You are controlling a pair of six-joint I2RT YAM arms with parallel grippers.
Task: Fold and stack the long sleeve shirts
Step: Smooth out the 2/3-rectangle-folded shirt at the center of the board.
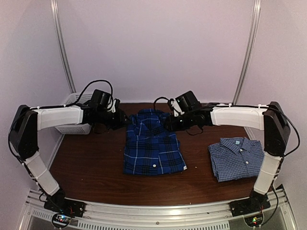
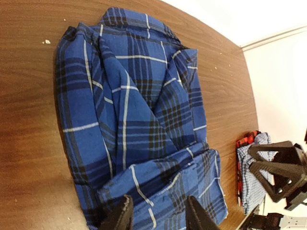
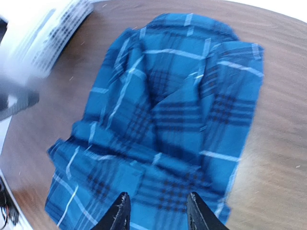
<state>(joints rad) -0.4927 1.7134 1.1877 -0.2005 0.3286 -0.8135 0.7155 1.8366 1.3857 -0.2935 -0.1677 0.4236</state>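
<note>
The dark royal-blue plaid shirt (image 1: 152,143) lies folded mid-table, collar at the far end. It also fills the left wrist view (image 2: 139,120) and the right wrist view (image 3: 168,124). The paler small-check shirt (image 1: 236,157) lies folded at the right, and its edge shows in the left wrist view (image 2: 252,184). My left gripper (image 1: 121,120) hovers at the plaid shirt's far left corner. Its jaws (image 2: 159,213) stand open above the cloth, gripping nothing. My right gripper (image 1: 169,122) hovers at the far right corner, also open (image 3: 157,211) and empty.
A white mesh basket (image 1: 76,125) stands at the back left, blurred in the right wrist view (image 3: 57,43). A red-and-black cloth edge (image 2: 244,141) shows under the check shirt. A black arm part (image 2: 280,167) stands beside it. Bare wooden table (image 1: 91,163) lies between the shirts and the near edge.
</note>
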